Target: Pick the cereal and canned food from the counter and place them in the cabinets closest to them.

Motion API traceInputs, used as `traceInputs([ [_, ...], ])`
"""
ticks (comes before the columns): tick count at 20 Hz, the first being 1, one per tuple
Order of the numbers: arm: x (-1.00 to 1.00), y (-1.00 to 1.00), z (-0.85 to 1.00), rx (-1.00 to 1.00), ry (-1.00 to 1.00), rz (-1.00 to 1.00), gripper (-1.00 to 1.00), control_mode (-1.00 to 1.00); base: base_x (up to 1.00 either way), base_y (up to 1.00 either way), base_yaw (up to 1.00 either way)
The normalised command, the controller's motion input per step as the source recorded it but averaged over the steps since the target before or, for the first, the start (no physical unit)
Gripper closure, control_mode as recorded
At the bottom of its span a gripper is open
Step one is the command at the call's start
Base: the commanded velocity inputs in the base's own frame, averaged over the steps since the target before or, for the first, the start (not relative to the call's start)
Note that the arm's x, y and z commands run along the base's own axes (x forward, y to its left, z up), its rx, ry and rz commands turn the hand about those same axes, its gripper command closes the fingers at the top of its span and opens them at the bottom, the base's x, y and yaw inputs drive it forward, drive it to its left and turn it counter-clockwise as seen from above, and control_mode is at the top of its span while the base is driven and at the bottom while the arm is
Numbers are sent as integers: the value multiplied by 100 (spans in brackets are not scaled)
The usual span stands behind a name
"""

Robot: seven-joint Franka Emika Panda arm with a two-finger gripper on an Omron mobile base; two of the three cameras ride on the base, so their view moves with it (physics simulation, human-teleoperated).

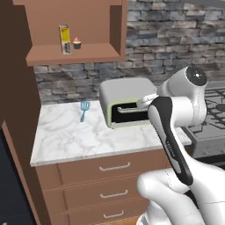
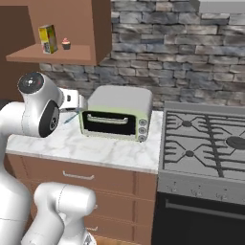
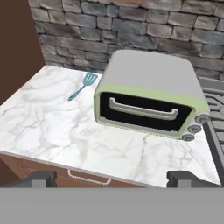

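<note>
The cereal (image 1: 65,39) stands on the cabinet shelf (image 1: 74,56), high above the wide-open, empty claw (image 3: 112,178) over the worktop (image 3: 52,127).

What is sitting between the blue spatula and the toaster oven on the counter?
Nothing: in the hand view, bare white marble counter separates the small blue spatula from the grey-and-green toaster oven.
</note>
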Motion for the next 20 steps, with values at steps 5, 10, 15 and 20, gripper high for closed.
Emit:
traceInputs([
  [5, 0, 0, 0, 0, 0, 0, -100, 100, 0, -58, 0],
  [10, 0, 0, 0, 0, 0, 0, -100, 100, 0, -62, 0],
  [15, 0, 0, 0, 0, 0, 0, -100, 100, 0, -54, 0],
  [20, 0, 0, 0, 0, 0, 0, -100, 100, 0, -56, 0],
])
